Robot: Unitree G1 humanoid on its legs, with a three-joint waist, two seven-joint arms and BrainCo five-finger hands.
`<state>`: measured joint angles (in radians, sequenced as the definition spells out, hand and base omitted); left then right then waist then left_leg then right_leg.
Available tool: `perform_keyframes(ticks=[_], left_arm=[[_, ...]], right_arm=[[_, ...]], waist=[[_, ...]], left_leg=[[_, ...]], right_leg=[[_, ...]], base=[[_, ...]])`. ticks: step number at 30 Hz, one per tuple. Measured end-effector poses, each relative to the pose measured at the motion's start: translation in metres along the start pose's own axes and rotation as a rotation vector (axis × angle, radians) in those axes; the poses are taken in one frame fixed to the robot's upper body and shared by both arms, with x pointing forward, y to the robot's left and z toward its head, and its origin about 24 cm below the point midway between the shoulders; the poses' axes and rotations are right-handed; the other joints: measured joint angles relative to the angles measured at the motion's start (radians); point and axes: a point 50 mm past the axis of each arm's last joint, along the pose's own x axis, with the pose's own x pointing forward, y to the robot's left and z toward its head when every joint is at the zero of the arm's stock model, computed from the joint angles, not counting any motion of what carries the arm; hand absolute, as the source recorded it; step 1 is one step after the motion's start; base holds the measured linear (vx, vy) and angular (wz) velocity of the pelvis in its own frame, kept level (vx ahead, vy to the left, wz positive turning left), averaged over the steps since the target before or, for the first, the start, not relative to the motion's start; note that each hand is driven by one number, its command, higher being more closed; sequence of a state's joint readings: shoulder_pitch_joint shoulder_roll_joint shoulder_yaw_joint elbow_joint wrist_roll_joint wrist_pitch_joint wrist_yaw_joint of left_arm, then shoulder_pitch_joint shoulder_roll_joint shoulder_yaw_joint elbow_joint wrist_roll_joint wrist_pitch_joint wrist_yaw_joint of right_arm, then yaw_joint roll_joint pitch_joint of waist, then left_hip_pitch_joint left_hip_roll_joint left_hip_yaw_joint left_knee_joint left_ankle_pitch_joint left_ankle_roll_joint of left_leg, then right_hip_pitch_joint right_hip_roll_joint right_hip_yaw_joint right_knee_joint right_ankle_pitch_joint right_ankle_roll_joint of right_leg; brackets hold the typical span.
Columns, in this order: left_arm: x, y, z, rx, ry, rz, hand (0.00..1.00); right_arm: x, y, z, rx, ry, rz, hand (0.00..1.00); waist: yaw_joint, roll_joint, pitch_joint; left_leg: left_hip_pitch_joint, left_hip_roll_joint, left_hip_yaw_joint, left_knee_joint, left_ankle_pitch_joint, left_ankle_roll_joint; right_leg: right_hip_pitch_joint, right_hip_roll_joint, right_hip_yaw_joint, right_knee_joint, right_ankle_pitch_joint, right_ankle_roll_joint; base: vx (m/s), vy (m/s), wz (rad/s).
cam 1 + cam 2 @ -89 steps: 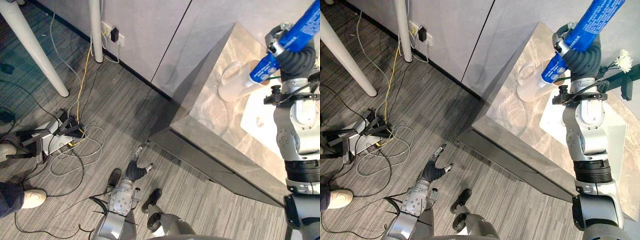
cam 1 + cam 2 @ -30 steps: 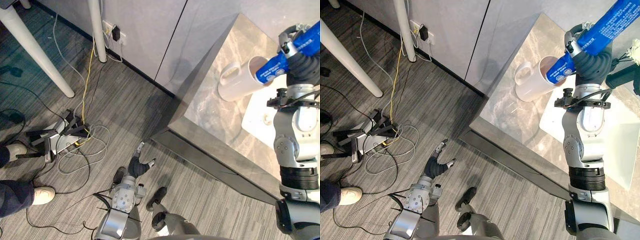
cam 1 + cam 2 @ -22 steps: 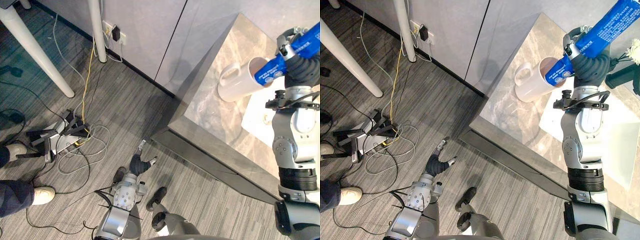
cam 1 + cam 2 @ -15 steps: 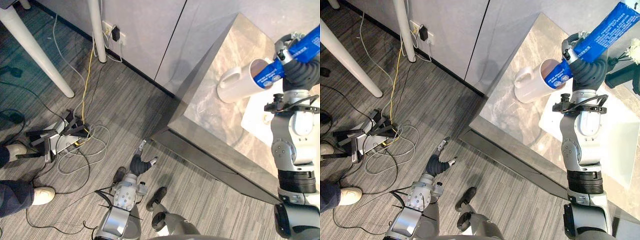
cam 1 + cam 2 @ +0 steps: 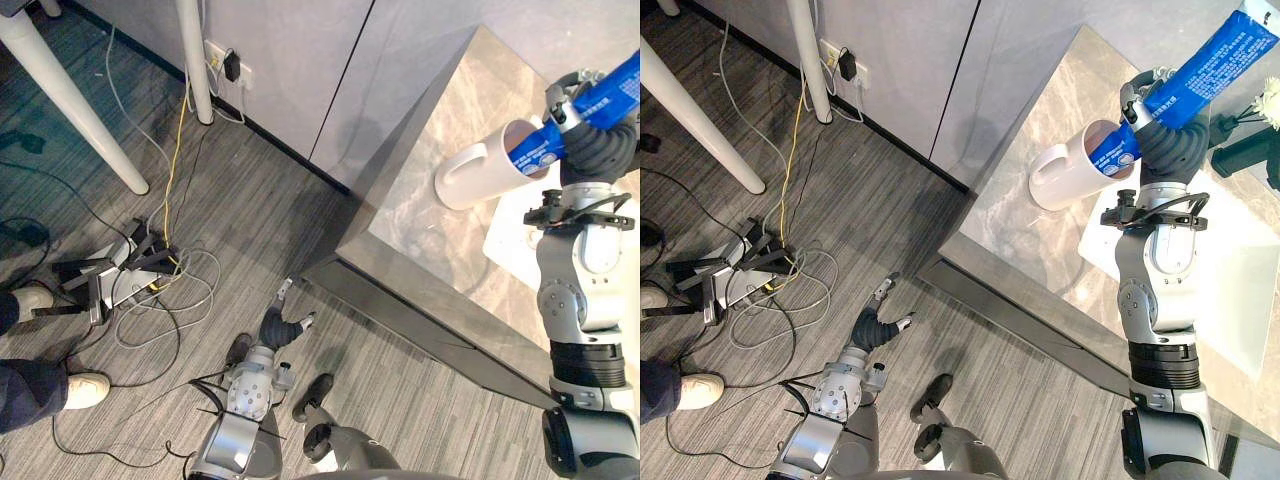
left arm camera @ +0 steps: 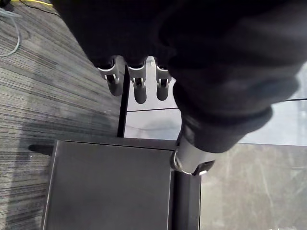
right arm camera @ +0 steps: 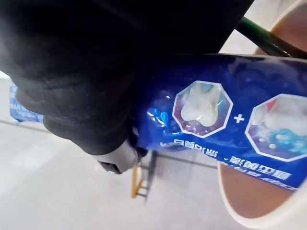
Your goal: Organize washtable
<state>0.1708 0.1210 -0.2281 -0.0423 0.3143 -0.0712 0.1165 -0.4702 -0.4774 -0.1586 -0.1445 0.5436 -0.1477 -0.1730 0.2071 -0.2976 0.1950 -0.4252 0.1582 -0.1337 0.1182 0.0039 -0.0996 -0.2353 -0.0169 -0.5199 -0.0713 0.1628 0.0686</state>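
Two white table legs (image 5: 72, 112) stand on the grey striped floor (image 5: 250, 240), and a yellow cable (image 5: 172, 150) runs down from the wall socket (image 5: 222, 62) into a messy cable tangle (image 5: 150, 300). A person's white shoe (image 5: 72, 390) sits near the tangle.

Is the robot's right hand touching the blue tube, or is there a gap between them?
Touching. The right eye view shows the right hand curled round the blue tube, whose lower end sits in the mouth of the white mug.

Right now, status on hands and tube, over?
Right hand shut on blue tube, end at mouth of white mug. Left hand open, low by floor. Nothing in the way.
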Motion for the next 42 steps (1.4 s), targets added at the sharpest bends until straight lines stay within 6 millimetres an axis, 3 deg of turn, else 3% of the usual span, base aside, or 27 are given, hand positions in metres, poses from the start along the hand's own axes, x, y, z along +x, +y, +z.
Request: perform_keyframes(ticks=[1, 22, 30, 35, 36, 38, 39, 41, 42], left_arm=[[0.000, 0.000, 0.000, 0.000, 0.000, 0.000, 0.00], [0.000, 0.002, 0.002, -0.002, -0.009, 0.021, 0.00], [0.000, 0.001, 0.001, -0.006, 0.001, 0.021, 0.00], [-0.002, 0.000, -0.001, -0.010, 0.011, 0.015, 0.00], [-0.005, -0.002, -0.004, -0.011, 0.026, 0.009, 0.00], [-0.008, -0.003, -0.007, -0.012, 0.040, 0.006, 0.00], [-0.010, -0.006, -0.013, -0.009, 0.066, -0.003, 0.00], [-0.013, -0.008, -0.018, -0.005, 0.088, -0.010, 0.00], [-0.013, -0.010, -0.022, 0.001, 0.105, -0.017, 0.00]], right_arm=[[0.000, 0.000, 0.000, -0.004, -0.001, 0.001, 0.00], [-0.001, 0.001, 0.008, -0.002, -0.032, 0.003, 0.00], [0.001, -0.008, 0.013, -0.008, -0.052, -0.033, 0.00], [-0.001, -0.031, 0.045, -0.007, -0.192, -0.150, 0.00], [-0.009, -0.038, 0.068, -0.016, -0.314, -0.186, 0.00], [-0.018, -0.041, 0.084, -0.029, -0.389, -0.204, 0.00], [-0.034, -0.050, 0.103, -0.074, -0.489, -0.251, 0.00], [-0.045, -0.056, 0.112, -0.095, -0.539, -0.299, 0.00], [-0.054, -0.060, 0.116, -0.112, -0.571, -0.349, 0.00]], waist=[[0.000, 0.000, 0.000], [-0.001, 0.000, 0.000], [-0.003, 0.022, -0.034], [-0.012, 0.060, -0.078], [-0.018, 0.083, -0.095], [-0.029, 0.097, -0.121], [-0.036, 0.116, -0.153], [-0.043, 0.121, -0.181], [-0.062, 0.121, -0.199]], left_leg=[[0.000, 0.000, 0.000, 0.000, 0.000, 0.000], [0.003, 0.016, 0.002, 0.008, -0.001, -0.003], [0.013, 0.018, 0.014, 0.022, -0.006, -0.006], [0.066, 0.024, 0.047, 0.026, -0.029, -0.003], [0.101, 0.029, 0.063, 0.027, -0.041, 0.001], [0.117, 0.031, 0.075, 0.027, -0.046, -0.001], [0.152, 0.031, 0.102, 0.025, -0.055, 0.001], [0.171, 0.020, 0.114, 0.020, -0.060, 0.002], [0.181, 0.010, 0.126, 0.019, -0.064, 0.004]], right_leg=[[0.000, 0.000, -0.001, 0.000, 0.000, 0.000], [-0.002, 0.011, 0.000, 0.015, 0.000, 0.000], [0.007, 0.012, 0.006, 0.015, 0.000, 0.000], [0.046, 0.012, 0.031, 0.016, 0.000, 0.000], [0.072, 0.012, 0.044, 0.016, 0.000, 0.000], [0.081, 0.013, 0.057, 0.018, 0.000, -0.001], [0.102, 0.010, 0.069, 0.018, -0.005, -0.007], [0.110, 0.001, 0.083, 0.018, -0.021, -0.022], [0.117, -0.010, 0.087, 0.018, -0.042, -0.022]], base=[[0.00, 0.000, 0.00], [0.00, 0.000, 0.00], [0.00, 0.008, -0.04], [0.02, 0.052, -0.15], [0.03, 0.069, -0.19], [0.05, 0.069, -0.24], [0.06, 0.077, -0.33], [0.06, 0.067, -0.24], [0.06, 0.054, -0.16]])
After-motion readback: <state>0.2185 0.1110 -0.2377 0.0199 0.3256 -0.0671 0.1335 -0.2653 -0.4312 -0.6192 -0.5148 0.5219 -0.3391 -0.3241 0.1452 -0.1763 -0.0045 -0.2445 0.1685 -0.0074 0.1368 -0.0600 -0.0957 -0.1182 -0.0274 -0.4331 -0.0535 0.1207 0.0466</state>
